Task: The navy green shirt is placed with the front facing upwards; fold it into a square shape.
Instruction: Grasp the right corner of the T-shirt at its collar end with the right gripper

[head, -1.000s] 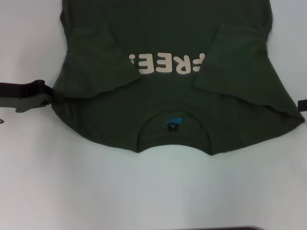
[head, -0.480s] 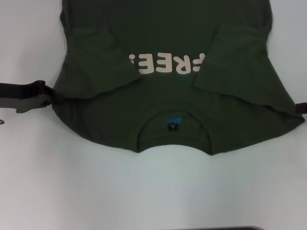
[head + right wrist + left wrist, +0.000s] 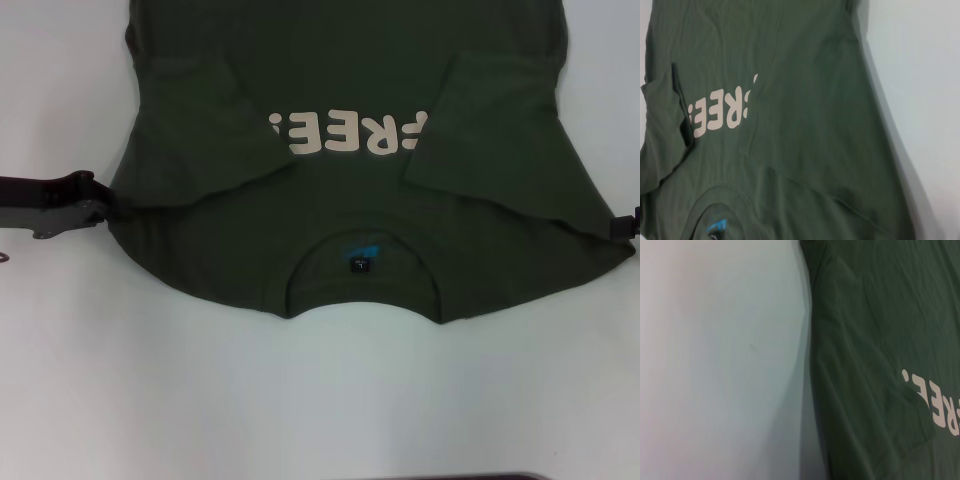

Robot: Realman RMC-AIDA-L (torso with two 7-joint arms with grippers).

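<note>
Lying face up on the white tabletop (image 3: 320, 400), the navy green shirt (image 3: 350, 240), collar nearest the robot, cream lettering (image 3: 345, 135) upside down from the head view. Folded in over the chest already, both short sleeves: left sleeve flap (image 3: 195, 140) and right sleeve flap (image 3: 500, 140) each covering an end of the lettering. Judged from that: early in the job, sleeves done, long folds of the body not yet made, no square shape so far. Reaching in low at the shirt's left shoulder edge, the left tool (image 3: 100, 205), tip touching or just under the cloth; whether apart or together, cannot tell, tip lost against dark fabric. Barely peeking in at the head view's right border beside the right shoulder edge, the right tool (image 3: 628, 224); only a dark sliver on show, so whether spread or closed, cannot tell. No fingers of either tool visible in the wrist views: only green cloth, part of the lettering and bare tabletop. Cut off at the head view's top edge, the shirt's lower body and hem, so length remaining to fold unknown. Small neck label (image 3: 360, 265) with a touch of blue above it inside the collar, print unreadable. Dark strip at the bottom edge of the head view unidentifiable.
</note>
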